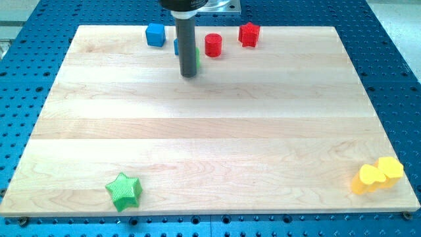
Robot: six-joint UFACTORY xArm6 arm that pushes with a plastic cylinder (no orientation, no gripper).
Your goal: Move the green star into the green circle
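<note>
The green star [124,191] lies near the board's bottom left corner. A green block [197,59], mostly hidden behind my rod, sits near the view's top centre; its shape cannot be made out. My tip [189,74] rests on the board right in front of that green block, far up and to the right of the green star.
A blue cube [155,34] and a second blue block [176,46], partly hidden by the rod, sit at the top. A red cylinder [213,45] and a red star-like block [248,33] stand to their right. Two yellow blocks [376,175] lie at the bottom right. The wooden board [210,131] is edged by blue perforated table.
</note>
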